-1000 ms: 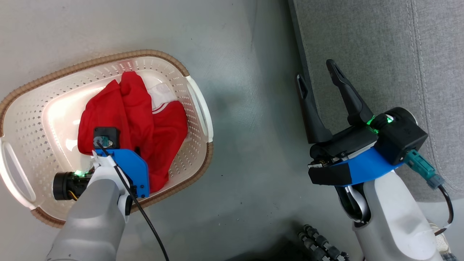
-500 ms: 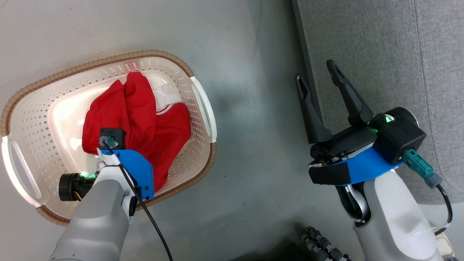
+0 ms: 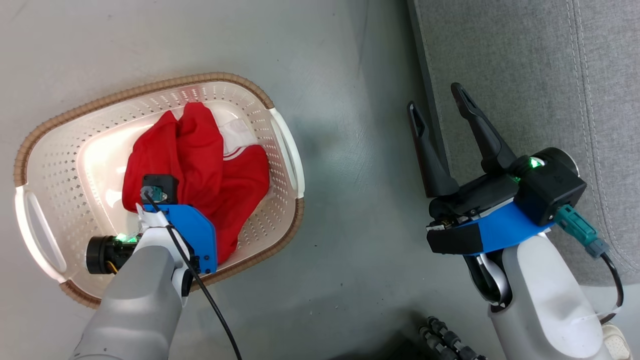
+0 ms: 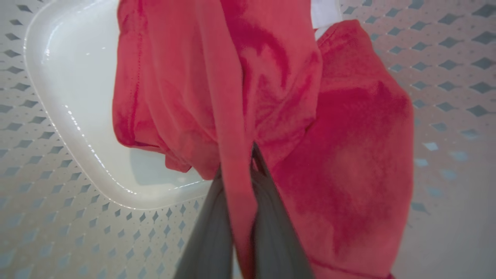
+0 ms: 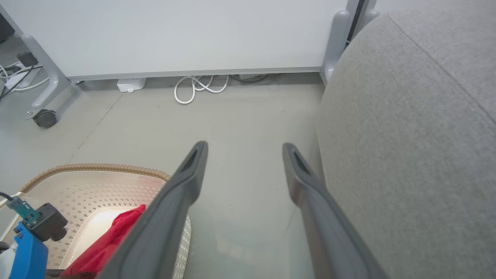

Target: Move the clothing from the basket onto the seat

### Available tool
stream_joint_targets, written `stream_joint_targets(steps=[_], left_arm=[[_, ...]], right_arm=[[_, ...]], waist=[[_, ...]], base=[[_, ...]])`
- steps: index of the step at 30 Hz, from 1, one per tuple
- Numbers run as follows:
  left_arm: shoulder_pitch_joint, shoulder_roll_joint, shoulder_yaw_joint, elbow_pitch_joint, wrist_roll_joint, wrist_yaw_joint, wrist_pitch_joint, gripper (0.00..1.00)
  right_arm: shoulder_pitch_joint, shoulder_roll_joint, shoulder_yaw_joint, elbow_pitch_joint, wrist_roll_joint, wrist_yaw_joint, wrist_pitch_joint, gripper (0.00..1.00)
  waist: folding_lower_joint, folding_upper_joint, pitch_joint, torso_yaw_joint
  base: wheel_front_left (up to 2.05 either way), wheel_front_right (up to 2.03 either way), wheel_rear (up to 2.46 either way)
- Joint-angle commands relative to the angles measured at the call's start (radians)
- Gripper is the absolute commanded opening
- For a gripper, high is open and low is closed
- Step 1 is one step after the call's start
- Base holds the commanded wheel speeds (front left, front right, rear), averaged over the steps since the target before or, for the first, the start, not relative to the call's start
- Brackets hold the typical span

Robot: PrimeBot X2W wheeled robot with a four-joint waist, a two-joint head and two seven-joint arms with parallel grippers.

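Left gripper (image 4: 239, 164) is seen clamped on a fold of the clothing (image 3: 200, 160) — the two dark fingers (image 4: 209, 232) are pressed together, with a ridge of red fabric pinched between them. The grip is made inside the basket (image 3: 150, 89), near its middle, and the left wrist is reached down over the basket's near rim. The red garments are heaped on the basket's base. A white panel (image 3: 235, 132) with thin red stripes is shown at the heap's far side, toward the basket's far wall. Well apart from the basket, the right gripper (image 3: 435, 100) is held with its fingers spread and nothing between them — above the grey floor (image 3: 345, 100), at the edge of the seat (image 3: 525, 75), which lies beyond the basket's right handle (image 3: 289, 150).
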Motion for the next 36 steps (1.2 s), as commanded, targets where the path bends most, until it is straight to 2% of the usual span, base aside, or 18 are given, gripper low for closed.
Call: stream_joint_targets(steps=[1, 10, 18, 26, 36], left_arm=[[-0.015, -0.003, -0.004, 0.000, -0.004, -0.008, -0.014, 0.00], [0.013, -0.022, -0.013, 0.000, -0.013, -0.034, -0.053, 0.00], [0.073, -0.055, -0.044, -0.005, -0.018, -0.081, -0.110, 0.00], [0.162, -0.068, -0.116, -0.081, -0.049, -0.124, -0.147, 0.00], [0.231, -0.067, -0.260, -0.235, -0.145, -0.131, -0.157, 0.00]], right_arm=[[-0.007, 0.002, -0.003, 0.001, -0.008, 0.000, 0.004, 1.00], [0.004, 0.002, -0.011, 0.020, -0.023, 0.000, 0.013, 1.00], [0.046, 0.001, -0.030, 0.035, -0.052, 0.000, 0.045, 1.00], [0.123, -0.005, -0.052, 0.047, -0.072, 0.000, 0.093, 1.00], [0.262, -0.023, -0.091, 0.047, -0.082, 0.000, 0.149, 1.00]], waist=[[0.0000, 0.0000, -0.008, 0.005], [0.0000, 0.0000, -0.097, 0.041], [0.0000, 0.0000, -0.265, 0.093], [0.0000, 0.0000, -0.456, 0.131], [0.0000, 0.0000, -0.652, 0.205]], base=[[0.00, 0.00, 0.00], [0.00, 0.00, 0.00], [0.00, 0.00, 0.00], [0.00, 0.00, 0.00], [0.00, 0.00, 0.00]])
